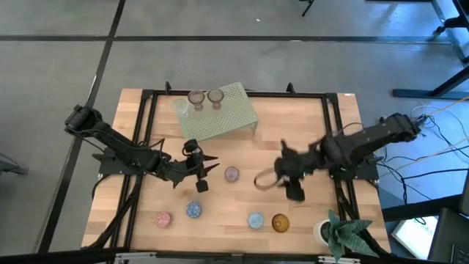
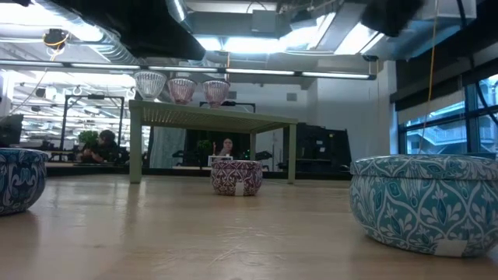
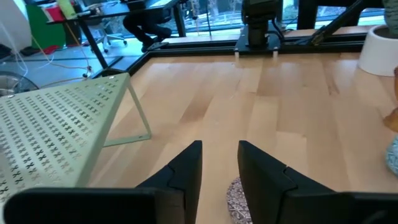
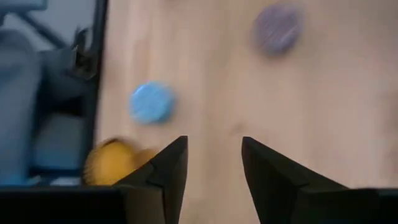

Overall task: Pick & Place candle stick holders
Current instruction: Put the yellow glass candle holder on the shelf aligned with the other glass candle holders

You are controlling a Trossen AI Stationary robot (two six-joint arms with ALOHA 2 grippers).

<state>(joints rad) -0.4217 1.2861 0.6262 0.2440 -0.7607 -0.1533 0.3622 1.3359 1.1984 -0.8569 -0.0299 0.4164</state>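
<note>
the pale green perforated rack carries three stemmed glass holders at the table's far side. four low cups remain on the wood: mauve cup, pink, two blue, plus an amber stemmed glass holder. the left gripper, parted and empty, sits just beside the mauve cup. the right gripper, also parted and empty, hovers mid-table. next: close the right gripper on the amber holder.
</note>
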